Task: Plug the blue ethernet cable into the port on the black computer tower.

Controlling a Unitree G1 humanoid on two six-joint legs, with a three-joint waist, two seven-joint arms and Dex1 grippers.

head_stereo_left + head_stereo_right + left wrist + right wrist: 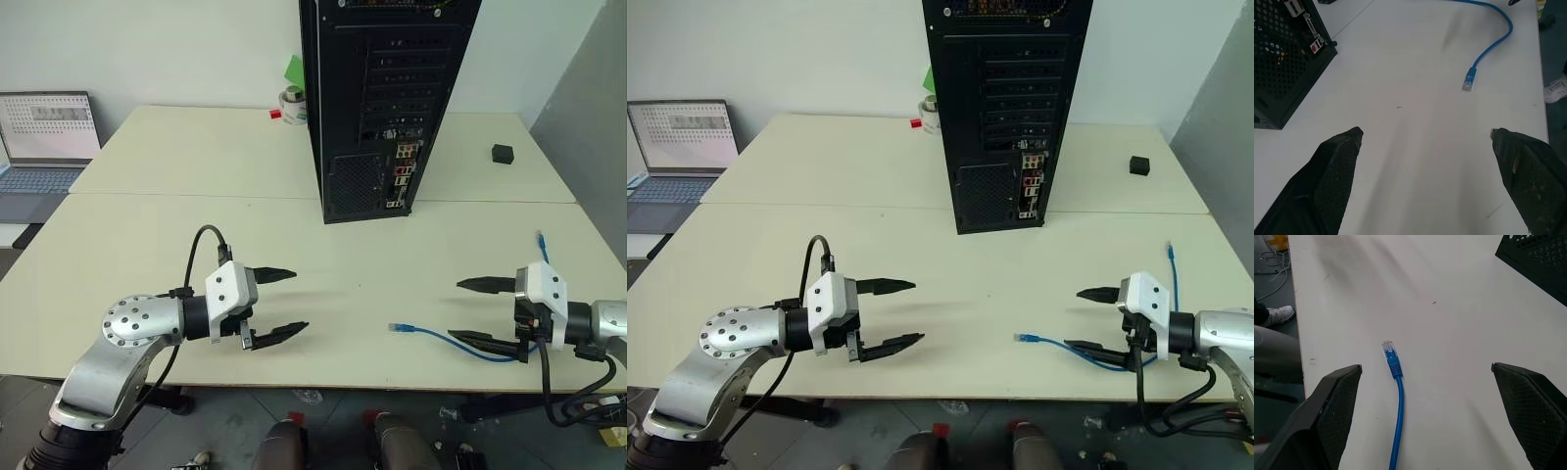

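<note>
Both the left gripper [284,305] and right gripper [472,311] hover wide open and empty; the blue cable [441,339] lies on the table [343,255] near the right one

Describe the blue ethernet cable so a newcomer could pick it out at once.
Start at the black computer tower standing upright at the middle of the white table, then look toward the table's near right edge. There the blue ethernet cable lies flat, one clear plug pointing toward the table's middle. It is thin and bright blue, unlike the thicker black robot cables nearby.
</note>
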